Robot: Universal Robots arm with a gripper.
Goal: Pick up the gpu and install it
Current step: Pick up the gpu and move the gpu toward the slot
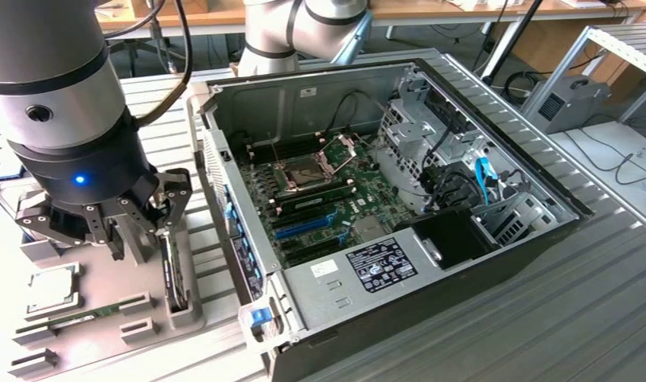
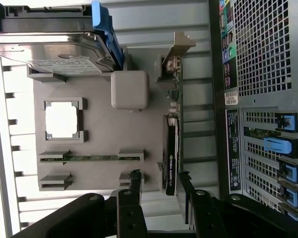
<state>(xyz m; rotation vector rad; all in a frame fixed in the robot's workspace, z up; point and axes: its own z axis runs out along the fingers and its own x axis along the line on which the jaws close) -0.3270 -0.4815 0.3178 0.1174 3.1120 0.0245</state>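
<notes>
The gripper [image 1: 141, 239] hangs spread and empty above the gpu [image 1: 176, 274], which stands on edge in a slot along the grey tray [image 1: 95, 278], on the side toward the computer case [image 1: 291, 95]. The card is probably light, stiff and fragile, so pinch its flat faces gently. A memory stick [image 2: 89, 158] and hard drive [image 2: 54, 52] share the tray, and the slot walls crowd the card

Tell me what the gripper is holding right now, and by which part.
Nothing is held. The gripper hangs open over one end of the gpu, which stands on edge in the grey tray.
</notes>
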